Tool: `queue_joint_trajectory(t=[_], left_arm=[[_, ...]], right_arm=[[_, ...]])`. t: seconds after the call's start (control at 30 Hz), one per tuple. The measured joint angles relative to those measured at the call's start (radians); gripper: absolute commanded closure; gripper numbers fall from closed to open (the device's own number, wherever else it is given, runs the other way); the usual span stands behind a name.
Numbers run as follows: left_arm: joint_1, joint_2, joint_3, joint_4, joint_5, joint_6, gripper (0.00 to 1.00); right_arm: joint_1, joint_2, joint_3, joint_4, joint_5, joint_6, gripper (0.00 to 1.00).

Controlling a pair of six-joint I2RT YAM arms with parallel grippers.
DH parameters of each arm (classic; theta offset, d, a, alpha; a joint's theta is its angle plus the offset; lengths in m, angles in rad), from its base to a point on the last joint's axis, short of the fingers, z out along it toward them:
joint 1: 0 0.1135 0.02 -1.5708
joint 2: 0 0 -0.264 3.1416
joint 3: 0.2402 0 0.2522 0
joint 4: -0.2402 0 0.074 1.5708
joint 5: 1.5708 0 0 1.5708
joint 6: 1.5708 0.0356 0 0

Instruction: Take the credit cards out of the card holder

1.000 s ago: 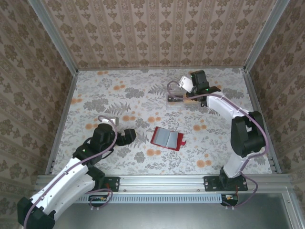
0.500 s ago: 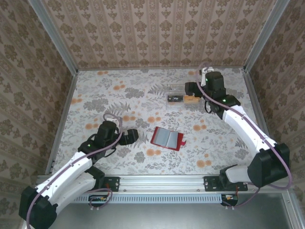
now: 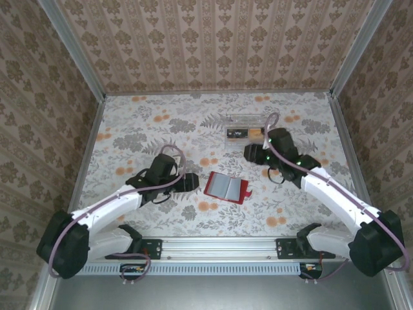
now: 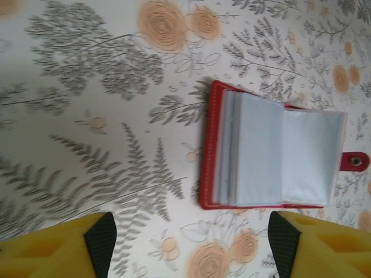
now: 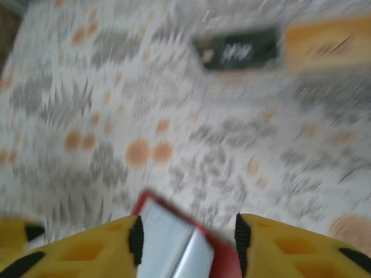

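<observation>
The card holder (image 3: 227,187) lies open on the flowered table, red outside with grey-blue pockets showing and its tab (image 4: 354,161) pointing right. My left gripper (image 3: 191,183) sits low just left of it, open and holding nothing; in the left wrist view the holder (image 4: 272,153) lies beyond the left gripper (image 4: 191,248). My right gripper (image 3: 248,154) hovers behind the holder, between it and the card tray, open and holding nothing. The right wrist view is blurred, and the holder's corner (image 5: 174,243) shows between the right gripper's (image 5: 186,237) fingertips. A black card (image 3: 235,134) and an orange card (image 3: 256,134) lie at the back.
The two cards (image 5: 237,51) rest side by side in a clear flat tray (image 3: 245,123) near the back wall. Patterned walls close the table (image 3: 129,129) on three sides. A metal rail (image 3: 219,245) runs along the near edge.
My right arm has swung from the cards at the back down toward the holder, its jaws slightly wider. My left gripper has slid right up to the holder's left edge and closed partway.
</observation>
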Motion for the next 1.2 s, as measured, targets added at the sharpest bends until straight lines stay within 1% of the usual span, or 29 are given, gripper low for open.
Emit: queue_joint_trajectory(t=[0.07,0.13,0.17,0.23,0.27,0.33,0.4,0.47,0.6,0.9,1.2], left_arm=[[-0.016,0.053,0.029,0.030,0.012,0.000,0.35],[-0.027,0.099,0.053,0.052,0.025,0.000,0.37],[-0.033,0.124,0.064,0.067,0.030,-0.001,0.39],[-0.039,0.163,0.078,0.092,0.042,-0.003,0.39],[-0.040,0.182,0.084,0.102,0.048,-0.004,0.43],[-0.045,0.214,0.090,0.123,0.060,-0.008,0.44],[-0.053,0.247,0.097,0.140,0.073,-0.011,0.45],[-0.064,0.272,0.107,0.149,0.082,-0.014,0.48],[-0.086,0.303,0.130,0.163,0.098,-0.019,0.48],[-0.105,0.367,0.150,0.195,0.116,-0.023,0.49],[-0.124,0.433,0.159,0.207,0.133,-0.024,0.48]], right_arm=[[0.089,-0.006,-0.035,-0.019,0.023,0.030,0.85],[0.169,-0.006,-0.068,-0.029,0.042,0.063,0.92],[0.202,-0.006,-0.084,-0.031,0.051,0.080,0.93],[0.250,-0.006,-0.114,-0.030,0.067,0.113,0.93],[0.269,-0.005,-0.130,-0.029,0.073,0.130,0.94],[0.286,0.005,-0.156,-0.027,0.080,0.154,0.95],[0.289,0.034,-0.173,-0.023,0.089,0.171,0.96],[0.288,0.071,-0.180,-0.015,0.091,0.182,0.97],[0.289,0.146,-0.182,0.011,0.092,0.187,0.97],[0.288,0.265,-0.176,0.017,0.117,0.191,0.98],[0.288,0.283,-0.176,0.035,0.121,0.206,0.98]])
